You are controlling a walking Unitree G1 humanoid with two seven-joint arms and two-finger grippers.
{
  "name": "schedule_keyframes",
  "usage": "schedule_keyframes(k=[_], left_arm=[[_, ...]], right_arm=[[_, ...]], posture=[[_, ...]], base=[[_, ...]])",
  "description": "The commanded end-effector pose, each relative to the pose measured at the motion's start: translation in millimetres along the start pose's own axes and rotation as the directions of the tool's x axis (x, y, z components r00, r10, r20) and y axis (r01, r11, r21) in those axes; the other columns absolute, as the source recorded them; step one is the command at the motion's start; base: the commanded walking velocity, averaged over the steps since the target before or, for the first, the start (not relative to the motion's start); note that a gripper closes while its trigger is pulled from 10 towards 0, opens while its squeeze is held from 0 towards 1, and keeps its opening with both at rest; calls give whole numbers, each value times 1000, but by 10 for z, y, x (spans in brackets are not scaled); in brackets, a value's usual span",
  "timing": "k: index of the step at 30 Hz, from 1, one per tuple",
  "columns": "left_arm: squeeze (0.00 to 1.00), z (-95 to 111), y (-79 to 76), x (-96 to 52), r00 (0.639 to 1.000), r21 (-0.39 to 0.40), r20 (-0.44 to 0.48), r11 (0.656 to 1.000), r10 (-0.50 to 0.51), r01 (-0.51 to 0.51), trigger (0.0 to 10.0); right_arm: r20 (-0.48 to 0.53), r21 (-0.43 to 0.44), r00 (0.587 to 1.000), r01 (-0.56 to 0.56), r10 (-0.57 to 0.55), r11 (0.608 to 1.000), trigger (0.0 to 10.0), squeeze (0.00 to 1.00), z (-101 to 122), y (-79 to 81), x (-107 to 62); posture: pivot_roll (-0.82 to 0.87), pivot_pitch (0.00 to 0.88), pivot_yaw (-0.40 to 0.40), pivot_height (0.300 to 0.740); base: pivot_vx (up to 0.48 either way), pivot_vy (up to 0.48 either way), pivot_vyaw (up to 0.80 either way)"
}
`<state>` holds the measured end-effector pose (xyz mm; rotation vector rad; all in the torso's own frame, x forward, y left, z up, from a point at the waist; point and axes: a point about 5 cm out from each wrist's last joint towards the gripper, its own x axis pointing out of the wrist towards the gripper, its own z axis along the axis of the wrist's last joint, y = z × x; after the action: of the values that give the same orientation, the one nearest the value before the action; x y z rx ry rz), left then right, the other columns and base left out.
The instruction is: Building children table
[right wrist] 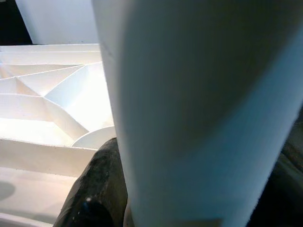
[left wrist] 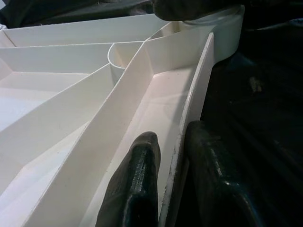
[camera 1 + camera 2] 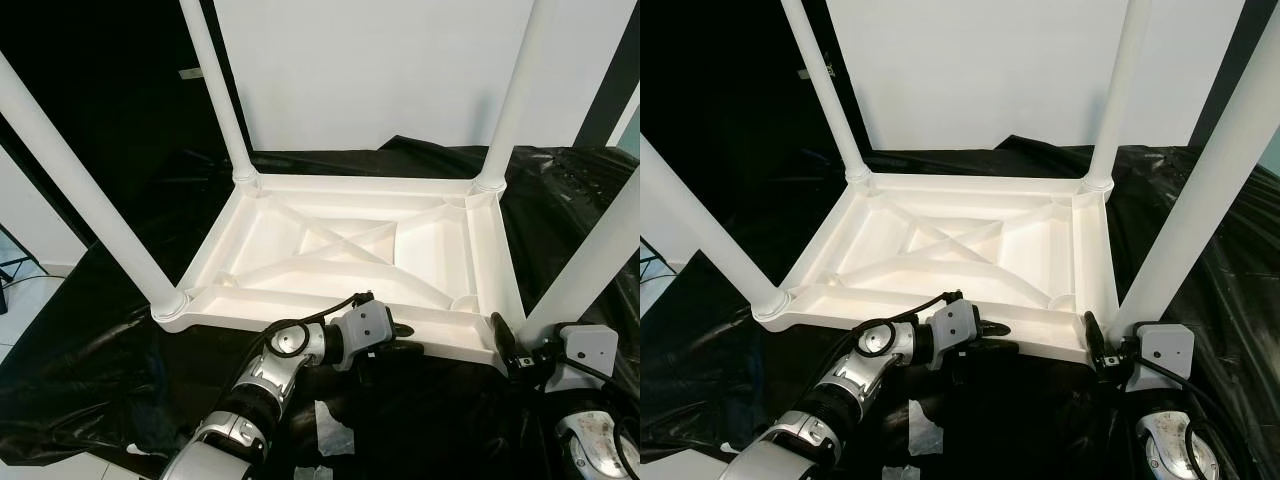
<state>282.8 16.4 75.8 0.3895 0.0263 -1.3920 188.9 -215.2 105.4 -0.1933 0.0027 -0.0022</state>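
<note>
Tabletop [image 3: 300, 255] was lying upside down on the black plastic sheet [image 3: 90, 380] when you got to this point, ribbed underside facing up with that X-shaped bracing in the middle. All four white legs were standing in their corner sockets: far left leg [image 3: 215, 85], far right leg [image 3: 515, 95], near left leg [image 3: 80, 190] and near right leg [image 3: 590, 260].

Your left gripper [image 2: 173, 182] was at the near edge of the tabletop, about midway along it. In the left wrist view you could see it pinching the thin outer rim, one black finger [image 2: 135, 184] inside the tray-like recess and the other outside against the sheet, both pressed right up to the wall. So that one was clamped on the rim.

Your right gripper [image 3: 1100, 350] was down at the near right corner, just beside the base of the near right leg. In the right wrist view the leg took up most of the picture, with one dark finger [image 1: 97, 189] touching its side and the other just peeking out on the far side, so the fingers sat around the leg, gripping it.

White wall panel [image 3: 380, 70] stood behind the table, and a few scraps of white paper [image 3: 335, 425] lay on the sheet near your left arm.
</note>
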Motion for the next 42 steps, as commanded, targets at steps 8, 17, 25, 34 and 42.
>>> schedule_keyframes(k=[8,17,25,34,42], left_arm=[[0,-260,-105,17,988,-78,-135,993,76,-87,10000],[0,-277,-115,7,986,-82,-141,992,84,-96,10000],[0,-273,-120,19,986,-86,-138,991,89,-101,10000],[0,-282,-143,15,987,-92,-135,991,87,-100,10000],[0,-277,-161,28,988,-91,-132,992,76,-89,10000]], right_arm=[[-52,82,972,233,-229,969,10000,0,-146,229,44],[24,33,999,31,-32,999,10000,1000,-22,123,145],[38,-15,977,-208,208,978,10000,0,67,48,160],[-79,-76,896,-443,438,893,3647,0,98,-149,52],[-162,-45,867,-484,472,874,0,0,-24,-231,-64]], posture=[[-136,0,88,740],[-132,0,78,740],[-130,0,73,740],[-137,0,71,740],[-142,0,72,740]], base=[[0,0,0],[0,0,0],[0,0,0],[0,0,0],[0,0,0]])
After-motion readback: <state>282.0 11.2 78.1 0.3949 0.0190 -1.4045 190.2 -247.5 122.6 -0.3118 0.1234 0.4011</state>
